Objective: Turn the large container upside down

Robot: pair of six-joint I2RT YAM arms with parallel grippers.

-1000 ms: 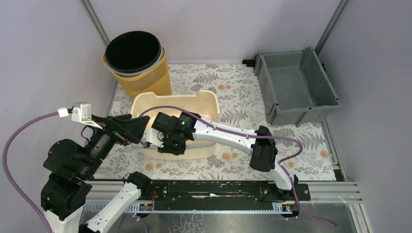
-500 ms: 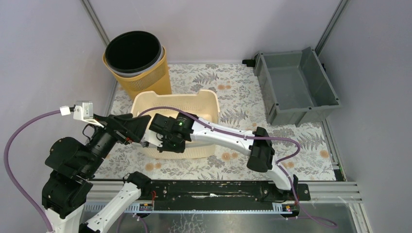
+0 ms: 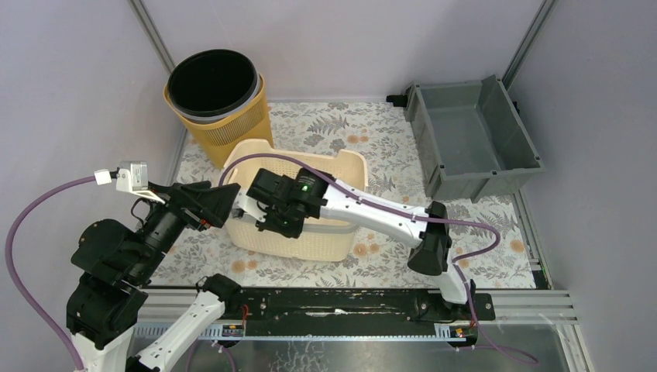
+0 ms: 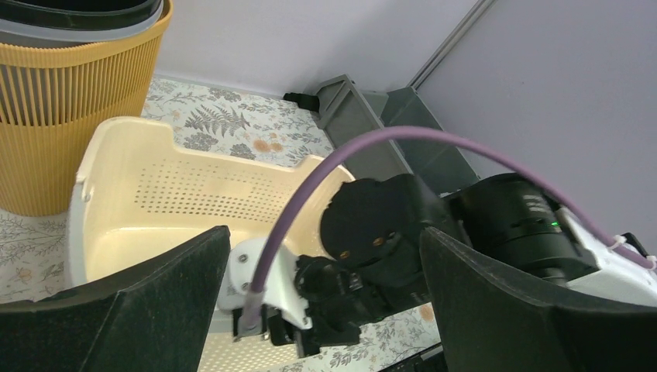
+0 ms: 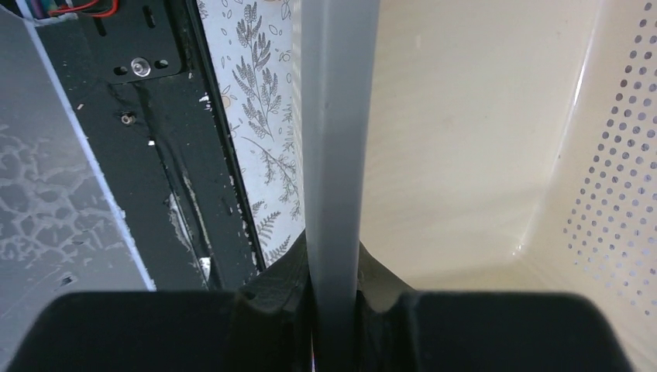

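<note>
large container cream, walls dotted with rows of small round holes; ribbed bin orange-yellow, fine vertical ridges; its liner black, pale grey rim; crate plain dark grey; table cover off-white, printed with grey fern leaves and orange flowers; cable purple; right arm white, black joints, small green light; left arm black; walls pale lilac-grey
</note>
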